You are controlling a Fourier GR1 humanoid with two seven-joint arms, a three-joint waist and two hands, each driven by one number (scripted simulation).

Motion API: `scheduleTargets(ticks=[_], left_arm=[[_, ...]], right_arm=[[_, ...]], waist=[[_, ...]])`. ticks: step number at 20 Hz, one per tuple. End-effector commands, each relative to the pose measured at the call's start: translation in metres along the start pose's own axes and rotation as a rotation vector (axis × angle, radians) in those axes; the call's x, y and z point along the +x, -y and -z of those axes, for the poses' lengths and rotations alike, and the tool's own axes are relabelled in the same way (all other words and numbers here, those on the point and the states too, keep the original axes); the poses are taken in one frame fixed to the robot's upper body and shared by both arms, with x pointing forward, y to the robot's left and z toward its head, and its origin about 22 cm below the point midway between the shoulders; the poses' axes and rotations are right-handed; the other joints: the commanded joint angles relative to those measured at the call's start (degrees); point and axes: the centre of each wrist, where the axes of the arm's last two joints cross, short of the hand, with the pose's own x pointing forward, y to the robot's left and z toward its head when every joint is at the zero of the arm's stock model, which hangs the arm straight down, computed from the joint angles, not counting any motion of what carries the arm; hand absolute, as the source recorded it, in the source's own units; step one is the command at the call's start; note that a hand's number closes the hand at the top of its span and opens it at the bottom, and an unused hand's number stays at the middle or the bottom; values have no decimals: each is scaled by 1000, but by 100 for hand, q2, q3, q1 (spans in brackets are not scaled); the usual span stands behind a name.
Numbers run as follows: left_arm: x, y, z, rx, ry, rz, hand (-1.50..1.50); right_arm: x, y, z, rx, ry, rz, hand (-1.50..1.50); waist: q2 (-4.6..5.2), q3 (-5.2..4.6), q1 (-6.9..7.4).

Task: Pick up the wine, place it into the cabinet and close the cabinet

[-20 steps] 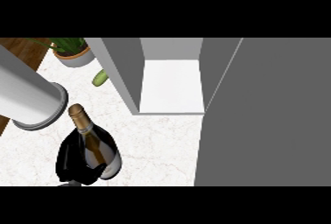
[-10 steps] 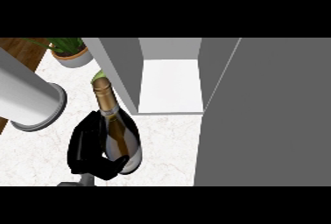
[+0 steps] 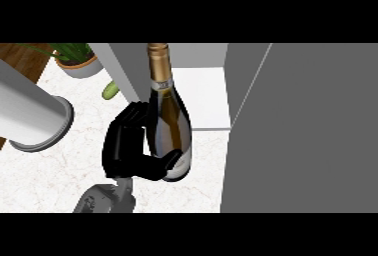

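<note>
**Wine bottle held at the cabinet mouth**

One hand [image 3: 129,147] shows, rising from the near edge at centre-left; which arm it belongs to cannot be settled from this view. Its fingers and thumb are curled round the lower body of the wine [image 3: 168,120], so the bottle is grasped and appears lifted off the worktop [image 3: 59,170]. The bottle's neck points far, towards the open cabinet [image 3: 203,100], whose pale floor lies just right of it.

The risks look like these. The neck runs close along the cabinet's left wall [image 3: 129,65], so a push straight ahead could knock the neck or shoulder against that edge and twist the bottle in the grasp. The large grey door [image 3: 303,130] stands open at the right, leaving a narrow entry. Letting go before the base sits squarely on the shelf could tip the bottle. A potted plant [image 3: 77,60] stands far left.
</note>
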Motion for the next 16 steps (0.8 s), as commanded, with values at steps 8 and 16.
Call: scheduleTargets(ticks=[8, 16], left_arm=[[-18, 23, 48, 56, -56, 89, 150], [-67, 19, 38, 93, -71, 147, 150]], right_arm=[[37, 0, -24, 41, 70, 85, -150], [33, 0, -25, 43, 67, 76, -150]], waist=[[21, -5, 9], [26, -6, -41]])
